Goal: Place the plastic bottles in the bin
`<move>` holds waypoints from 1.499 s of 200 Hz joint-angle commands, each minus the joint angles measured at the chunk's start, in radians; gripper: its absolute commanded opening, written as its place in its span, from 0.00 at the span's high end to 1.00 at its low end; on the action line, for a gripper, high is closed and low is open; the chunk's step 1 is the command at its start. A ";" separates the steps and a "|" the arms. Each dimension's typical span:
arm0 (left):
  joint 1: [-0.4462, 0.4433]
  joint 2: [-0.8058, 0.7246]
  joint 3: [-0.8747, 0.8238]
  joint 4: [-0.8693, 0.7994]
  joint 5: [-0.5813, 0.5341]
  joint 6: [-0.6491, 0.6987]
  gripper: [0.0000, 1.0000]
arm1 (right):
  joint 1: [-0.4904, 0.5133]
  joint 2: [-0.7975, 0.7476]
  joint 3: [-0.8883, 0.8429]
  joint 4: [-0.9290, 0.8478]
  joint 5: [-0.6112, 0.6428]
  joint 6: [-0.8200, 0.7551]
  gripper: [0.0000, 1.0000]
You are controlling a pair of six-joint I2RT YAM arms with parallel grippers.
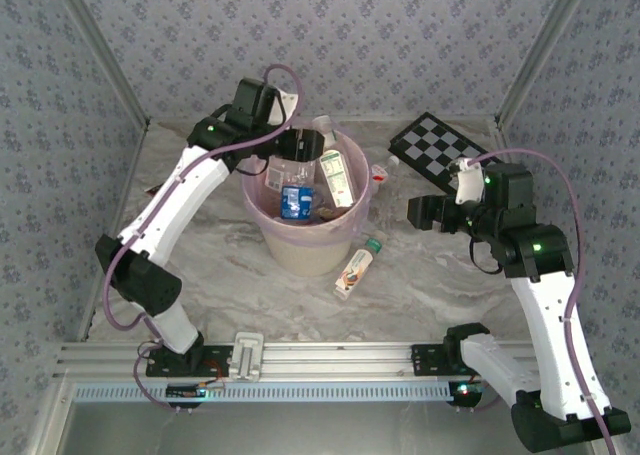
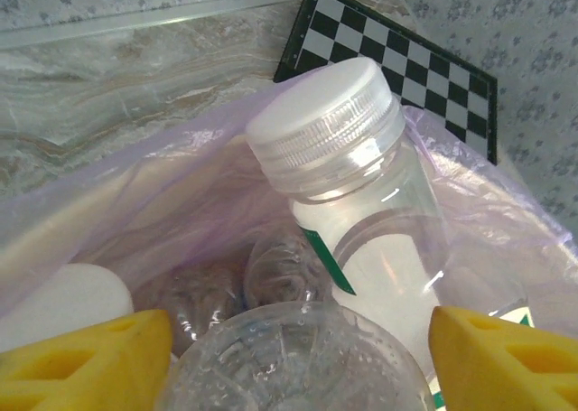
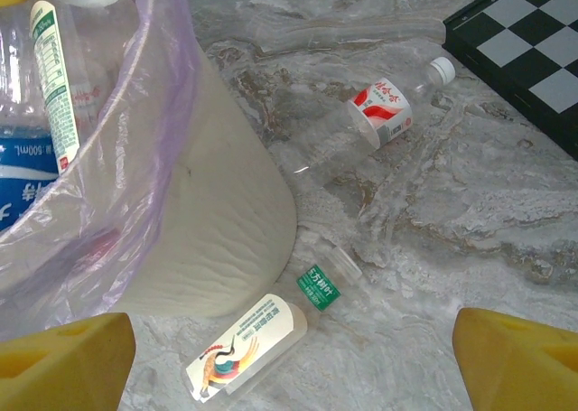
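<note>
Your left gripper (image 1: 295, 147) hung over the bin (image 1: 300, 253), which stood mid-table with its pink bag (image 2: 181, 185) folded over the rim. From its wrist view, the yellow fingers (image 2: 90, 361) stood far apart on either side of a clear bottle base (image 2: 289, 361). I could not tell whether the pads were pressing it or clear of it.

Just beyond that base, a white-capped bottle (image 2: 361, 212) with a green-marked label leaned upright inside the bin, crowding the space under your fingers. A blue-labelled bottle (image 1: 296, 201) stood beside it, and at least two more clear bottles lay lower down in the bag.

Your right gripper (image 1: 420, 213) hovered to the right of the bin. Its jaws were spread wide with nothing between them.

Two bottles remained outside the bin. A bird-labelled bottle (image 3: 262, 339) with a green band lay on the table just beside the foot of the bin. The cream wall rose close on its left, so you had little room on that side. A red-labelled bottle (image 3: 384, 108) lay on its side farther back, between the bin and the chequered board (image 3: 533, 50). Its white cap pointed at the board's near corner, and the board's edge was close by on that side.
</note>
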 commanded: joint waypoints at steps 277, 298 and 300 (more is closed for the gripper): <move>-0.096 -0.364 -0.327 0.096 -0.183 0.008 0.41 | -0.042 0.149 -0.132 0.126 0.094 0.297 0.00; -0.096 -0.431 -0.366 0.113 -0.166 0.011 0.33 | -0.037 0.166 -0.165 0.185 0.146 0.429 0.00; -0.096 -0.436 -0.370 0.114 -0.164 0.011 0.32 | -0.036 0.168 -0.171 0.190 0.149 0.443 0.00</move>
